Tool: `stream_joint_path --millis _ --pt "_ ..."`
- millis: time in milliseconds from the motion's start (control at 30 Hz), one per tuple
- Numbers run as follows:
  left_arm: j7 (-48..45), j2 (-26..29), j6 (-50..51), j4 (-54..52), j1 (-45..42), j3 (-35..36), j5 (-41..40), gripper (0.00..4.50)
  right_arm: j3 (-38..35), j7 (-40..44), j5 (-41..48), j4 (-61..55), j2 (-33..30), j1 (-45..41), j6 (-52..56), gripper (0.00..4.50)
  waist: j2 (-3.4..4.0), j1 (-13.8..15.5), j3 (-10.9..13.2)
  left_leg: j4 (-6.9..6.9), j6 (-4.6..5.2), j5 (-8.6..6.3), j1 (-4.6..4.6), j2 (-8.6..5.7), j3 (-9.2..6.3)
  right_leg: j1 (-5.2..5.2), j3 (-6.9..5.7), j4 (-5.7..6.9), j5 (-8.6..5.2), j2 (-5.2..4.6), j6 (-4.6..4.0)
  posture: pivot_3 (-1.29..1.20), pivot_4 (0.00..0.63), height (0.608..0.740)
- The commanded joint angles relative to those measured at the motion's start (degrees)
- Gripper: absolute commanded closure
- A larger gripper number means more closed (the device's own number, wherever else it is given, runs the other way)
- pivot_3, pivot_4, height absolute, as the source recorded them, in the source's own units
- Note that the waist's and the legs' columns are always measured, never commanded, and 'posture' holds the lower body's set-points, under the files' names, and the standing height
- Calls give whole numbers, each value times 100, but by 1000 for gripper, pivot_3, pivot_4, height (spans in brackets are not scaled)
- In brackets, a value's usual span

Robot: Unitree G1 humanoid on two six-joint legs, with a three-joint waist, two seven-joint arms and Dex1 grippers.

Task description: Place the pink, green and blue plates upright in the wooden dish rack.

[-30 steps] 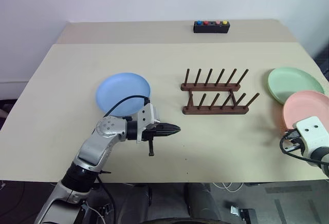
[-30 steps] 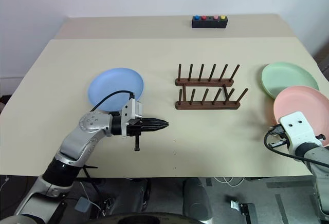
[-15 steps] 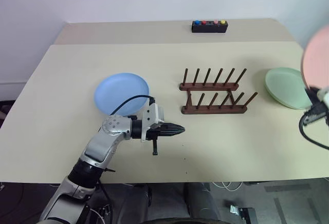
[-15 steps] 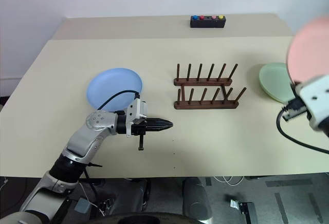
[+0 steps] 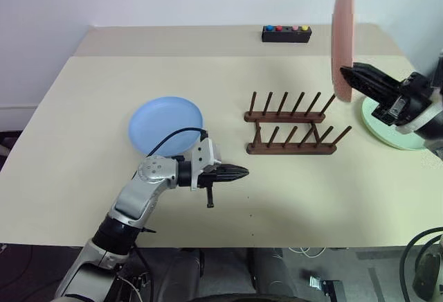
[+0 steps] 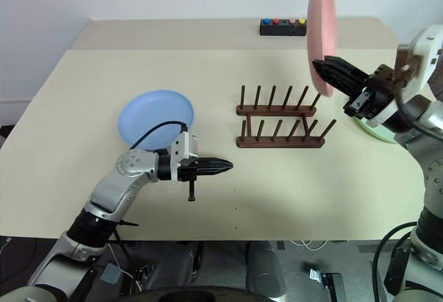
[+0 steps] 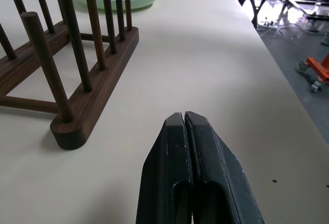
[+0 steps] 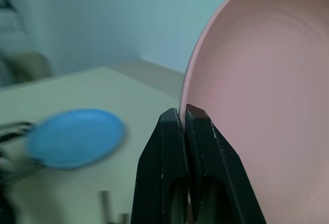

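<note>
My right gripper (image 5: 346, 75) is shut on the rim of the pink plate (image 5: 342, 35), which it holds upright in the air above the right end of the wooden dish rack (image 5: 294, 125). The rack stands with nothing between its pegs. At the table's right edge the green plate (image 5: 401, 132) lies flat, partly behind my right hand. The blue plate (image 5: 166, 126) lies flat left of the rack. My left gripper (image 5: 243, 172) is shut with nothing in it, pointing level toward the rack from just in front of the blue plate.
A small black box with coloured buttons (image 5: 286, 34) sits at the back of the table. Open tabletop (image 5: 311, 191) spreads in front of the rack, up to the near edge.
My right gripper has lifted the pink plate off the table, swung it left and turned it on edge above the rack's right end. The left arm has stayed put.
</note>
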Motion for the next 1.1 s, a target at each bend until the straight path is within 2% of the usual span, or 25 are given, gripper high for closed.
stream_joint_path --millis 33,100,367,1100 --pt "64 52 15 -305 78 128 -82 4500 -521 96 976 283 -45 -201 203 4479 0 0 0 1 0 0 -1 0 0 0 0 0 0 0 0 0 150 740" --pt "72 87 33 -339 101 140 -98 4500 -664 181 1419 576 -77 -226 348 4479 0 -3 0 5 0 0 0 0 2 1 1 0 1 0 0 0 150 740" --pt "88 154 50 -368 109 144 -111 4500 -795 388 1876 1067 -181 43 544 4479 3 -9 -1 4 1 0 0 0 4 0 0 0 1 1 -1 0 150 740" --pt "75 143 -26 -270 60 107 -60 4500 -745 946 1760 1801 -387 468 587 4479 4 -10 -2 7 1 0 0 0 6 1 1 2 1 1 0 0 150 740"
